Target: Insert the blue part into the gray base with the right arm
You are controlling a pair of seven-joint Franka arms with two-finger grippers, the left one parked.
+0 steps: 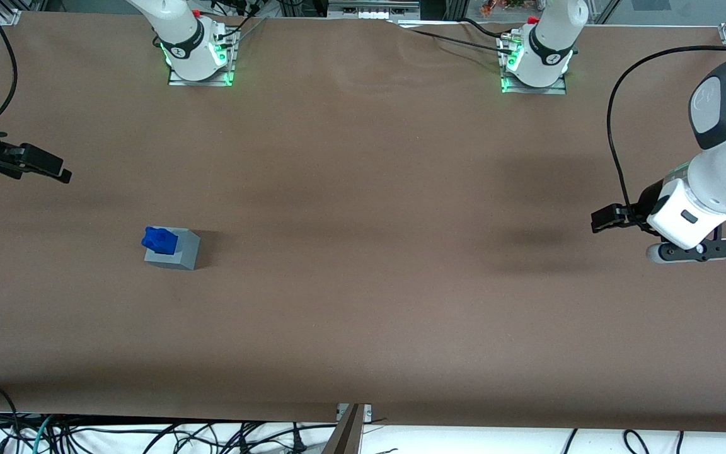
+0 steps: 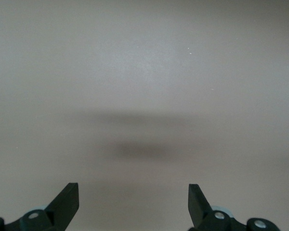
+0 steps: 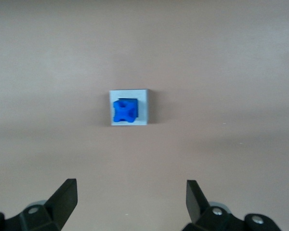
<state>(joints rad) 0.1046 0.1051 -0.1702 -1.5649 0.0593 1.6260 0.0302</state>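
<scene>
The blue part (image 1: 160, 239) sits in the socket in the top of the gray base (image 1: 180, 253), its bumps sticking up above the cube. Both stand on the brown table toward the working arm's end. In the right wrist view, the blue part (image 3: 124, 110) sits near the middle of the gray base (image 3: 143, 107) and no finger touches it. My right gripper (image 1: 54, 169) hangs above the table, farther from the front camera than the cube and farther toward the working arm's end. In the wrist view the gripper (image 3: 130, 195) is open and empty, its fingers (image 3: 66, 192) wide apart.
The two arm bases (image 1: 198, 60) with green lights stand along the table's edge farthest from the front camera. Loose cables (image 1: 149, 438) lie below the nearest edge. The brown table (image 1: 363, 284) surrounds the cube.
</scene>
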